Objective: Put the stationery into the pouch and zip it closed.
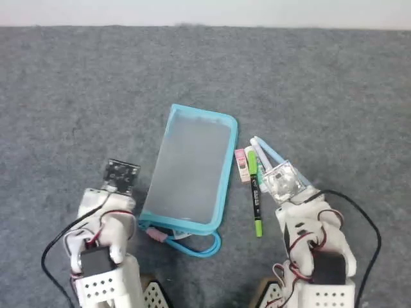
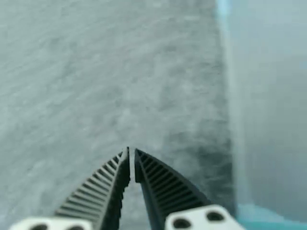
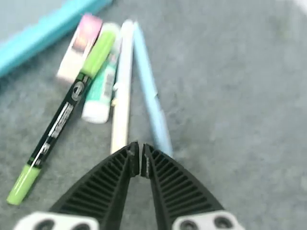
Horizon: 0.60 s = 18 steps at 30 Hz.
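1. Presently, the pouch [image 1: 189, 170] lies flat on the grey bench [image 1: 321, 83], between the two arms. It is translucent with a teal border, and a teal loop [image 1: 204, 248] trails from its end nearest the arms.
2. The stationery lies outside the pouch, on the bench just beside its right long edge.
3. The items are grouped close together, side by side.
   - The pink eraser [image 1: 242, 165] lies closest to the pouch border.
   - The marker [image 1: 255, 196], black with green ends, comes next and reaches furthest back toward the arms.
   - A teal-and-white tube [image 3: 101, 93] lies against the marker.
   - A white pen [image 3: 122, 81] follows, and a blue pen [image 3: 148, 86] lies outermost.
   - The two pens angle apart at their near ends.
4. The left end effector [image 2: 132, 158] is clenched, its ribbed jaws nearly meeting at the tips with nothing between them. It is over bare bench just beside the pouch's left long edge.
5. The right end effector [image 3: 140, 152] is likewise clenched on nothing, with only a thin slit between its jaws. It sits at the near ends of the white and blue pens. It appears to be above them, though contact cannot be confirmed from the right wrist view.
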Each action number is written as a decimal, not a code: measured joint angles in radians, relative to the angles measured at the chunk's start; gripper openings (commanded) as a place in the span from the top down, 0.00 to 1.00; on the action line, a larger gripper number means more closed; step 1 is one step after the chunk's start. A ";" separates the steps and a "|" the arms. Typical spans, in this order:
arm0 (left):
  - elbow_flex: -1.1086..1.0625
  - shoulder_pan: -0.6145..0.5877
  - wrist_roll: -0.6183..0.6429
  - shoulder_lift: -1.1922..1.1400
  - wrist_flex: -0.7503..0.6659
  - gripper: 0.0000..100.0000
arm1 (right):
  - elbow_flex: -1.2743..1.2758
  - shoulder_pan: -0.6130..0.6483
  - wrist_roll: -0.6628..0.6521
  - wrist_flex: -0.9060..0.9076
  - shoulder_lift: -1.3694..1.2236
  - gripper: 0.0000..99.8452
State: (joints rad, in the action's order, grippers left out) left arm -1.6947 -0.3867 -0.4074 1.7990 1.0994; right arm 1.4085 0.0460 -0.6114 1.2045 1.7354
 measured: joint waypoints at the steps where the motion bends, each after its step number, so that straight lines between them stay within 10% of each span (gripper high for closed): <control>1: 0.000 -0.021 0.000 0.000 -0.009 0.99 | -0.031 0.000 0.000 0.000 -0.044 0.99; 18: 0.026 -0.411 0.020 0.000 -0.189 0.93 | -0.512 0.855 0.129 -0.005 -1.092 0.99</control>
State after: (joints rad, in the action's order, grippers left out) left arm -1.6686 -0.7979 -0.3874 1.7990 0.9106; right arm 0.8961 0.9007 -0.4826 1.1999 0.6429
